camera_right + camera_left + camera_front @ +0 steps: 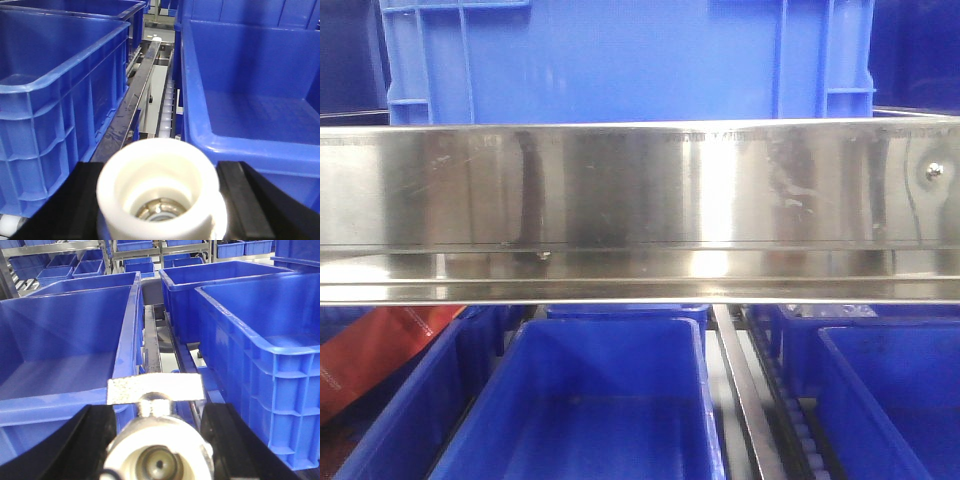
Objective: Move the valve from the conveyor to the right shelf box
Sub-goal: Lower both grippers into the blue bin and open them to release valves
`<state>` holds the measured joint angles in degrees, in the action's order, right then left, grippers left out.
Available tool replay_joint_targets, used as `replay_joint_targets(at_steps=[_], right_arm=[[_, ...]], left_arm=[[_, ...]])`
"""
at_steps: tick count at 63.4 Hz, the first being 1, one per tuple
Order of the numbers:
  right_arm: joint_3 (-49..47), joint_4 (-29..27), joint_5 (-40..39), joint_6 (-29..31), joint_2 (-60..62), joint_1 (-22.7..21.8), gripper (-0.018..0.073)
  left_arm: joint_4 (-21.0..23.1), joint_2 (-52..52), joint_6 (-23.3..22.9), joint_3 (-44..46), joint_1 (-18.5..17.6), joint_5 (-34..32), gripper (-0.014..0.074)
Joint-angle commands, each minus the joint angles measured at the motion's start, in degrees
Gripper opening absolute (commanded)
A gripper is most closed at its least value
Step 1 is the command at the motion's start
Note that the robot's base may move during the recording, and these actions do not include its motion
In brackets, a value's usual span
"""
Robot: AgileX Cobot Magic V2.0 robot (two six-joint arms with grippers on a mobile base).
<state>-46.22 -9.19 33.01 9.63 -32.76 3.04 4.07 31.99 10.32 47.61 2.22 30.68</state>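
Observation:
In the left wrist view a white valve with a flat metal T-handle sits between the black fingers. My left gripper is shut on it, above the gap between two blue shelf boxes. In the right wrist view a second white valve faces the camera with its open end, a metal nut inside. My right gripper is shut on it, beside the rim of a blue box on the right. The conveyor is out of view. Neither gripper shows in the front view.
A shiny steel shelf rail crosses the front view, with a blue crate above and blue boxes below. Blue boxes flank the left gripper. A steel rail with rollers runs between the right view's boxes.

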Motion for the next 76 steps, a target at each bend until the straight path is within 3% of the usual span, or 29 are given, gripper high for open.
replay_joint_targets(at_steps=[1,33,44,51,60,68,76], right_arm=[[-0.62,0.02,-5.10,0.33,0.48,0.08,-0.0153],[-0.62,-0.11,-4.78,0.33,0.48,0.08,-0.0153],[-5.12,-0.18,-4.27,0.33,-0.87,0.08,-0.0153],[-11.98,-0.33,-4.27,0.33,-4.39,0.34,-0.0153],[-21.60,-0.42,-4.49,0.33,-11.76,4.03,-0.0153],[-30.09,-0.42,-4.97,0.33,-20.06,9.87,-0.0153],[-38.41,-0.42,-5.25,0.33,-29.13,16.18,-0.0153]], left_arm=[[0.35,-0.35,-0.43,0.24,-0.15,-3.10,-0.0111],[0.43,-0.35,-0.43,0.24,-0.16,-3.67,-0.0111],[0.48,1.18,-0.43,2.94,-0.38,-6.29,-0.0111],[0.48,5.01,-0.43,8.59,-3.48,-5.61,-0.0111],[0.48,13.22,-0.43,18.59,-11.14,-5.61,-0.0111],[0.48,22.77,-0.43,27.99,-17.99,-4.07,-0.0111],[0.48,33.54,-0.43,37.63,-22.45,-2.90,-0.0111]])
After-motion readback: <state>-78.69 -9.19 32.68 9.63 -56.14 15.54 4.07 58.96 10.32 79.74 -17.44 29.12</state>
